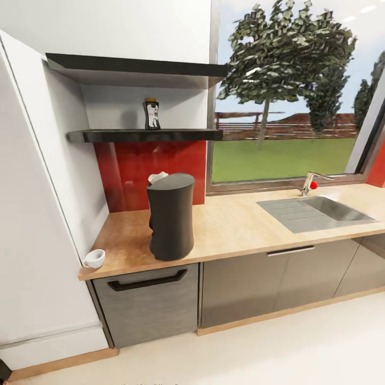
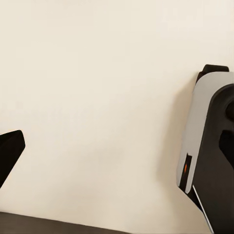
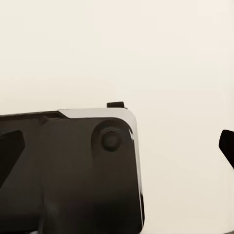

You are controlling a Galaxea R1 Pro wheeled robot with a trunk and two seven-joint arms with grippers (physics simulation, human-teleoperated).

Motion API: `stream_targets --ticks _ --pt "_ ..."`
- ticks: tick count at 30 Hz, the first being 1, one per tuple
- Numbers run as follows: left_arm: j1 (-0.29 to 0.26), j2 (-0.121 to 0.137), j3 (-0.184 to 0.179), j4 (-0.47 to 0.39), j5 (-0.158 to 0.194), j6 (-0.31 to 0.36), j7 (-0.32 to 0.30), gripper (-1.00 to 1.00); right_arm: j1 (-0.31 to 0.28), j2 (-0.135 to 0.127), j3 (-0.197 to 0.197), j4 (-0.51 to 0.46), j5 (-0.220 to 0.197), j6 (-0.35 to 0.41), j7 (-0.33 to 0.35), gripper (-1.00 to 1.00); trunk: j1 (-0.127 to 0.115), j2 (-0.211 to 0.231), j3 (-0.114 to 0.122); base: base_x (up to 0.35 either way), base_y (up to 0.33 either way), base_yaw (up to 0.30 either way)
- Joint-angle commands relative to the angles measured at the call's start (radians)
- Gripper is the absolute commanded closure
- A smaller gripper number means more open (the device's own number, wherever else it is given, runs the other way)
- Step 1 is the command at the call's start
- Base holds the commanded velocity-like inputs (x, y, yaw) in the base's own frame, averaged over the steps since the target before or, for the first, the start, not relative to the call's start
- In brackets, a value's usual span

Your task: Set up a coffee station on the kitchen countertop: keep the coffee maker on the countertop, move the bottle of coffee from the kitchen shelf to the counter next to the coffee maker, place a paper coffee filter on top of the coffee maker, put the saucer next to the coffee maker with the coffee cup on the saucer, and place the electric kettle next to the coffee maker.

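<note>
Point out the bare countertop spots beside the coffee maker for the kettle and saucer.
Widest bare stretch of countertop: between the coffee maker and the sink. A narrower patch lies left of it, toward the wall. The front-left corner is tight, with the coffee cup at the edge.

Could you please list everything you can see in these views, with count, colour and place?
coffee maker: one, dark grey, on the countertop, left part.
paper coffee filter: one, white, at the coffee maker's top, rear edge.
bottle of coffee: one, dark with white label, on the lower kitchen shelf.
coffee cup: one, white, countertop's front left corner.
sink: one, steel, countertop's right.
tap: one, chrome, red knob, behind the sink.
window: one, trees and lawn outside.
fingertips: black, over the pale floor.
</note>
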Motion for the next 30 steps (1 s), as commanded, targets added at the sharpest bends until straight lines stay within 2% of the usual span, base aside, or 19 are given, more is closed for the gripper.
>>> stream_targets --ticks 1,6,16,30 --pt "-0.001 0.0 0.008 0.002 -0.011 -0.005 0.004 -1.0 0.0 0.0 0.002 0.001 -0.01 -0.004 0.0 -1.0 0.0 -0.001 -0.002 0.009 0.0 0.188" --pt "-0.001 0.002 0.007 -0.002 -0.011 -0.005 0.004 -1.0 0.0 0.0 0.002 0.001 -0.011 -0.003 0.0 -1.0 0.0 -0.001 -0.007 0.178 0.0 0.197" --pt "-0.001 0.0 0.008 -0.006 -0.01 -0.01 0.007 -1.0 0.0 0.0 0.002 0.001 -0.011 -0.004 0.0 -1.0 0.0 -0.001 -0.017 0.323 0.0 0.196" --pt "-0.001 -0.002 0.014 -0.006 -0.01 -0.011 0.009 -1.0 0.0 -0.002 0.002 0.001 -0.01 -0.005 0.0 -1.0 0.0 -0.001 -0.018 0.337 -0.002 0.02"
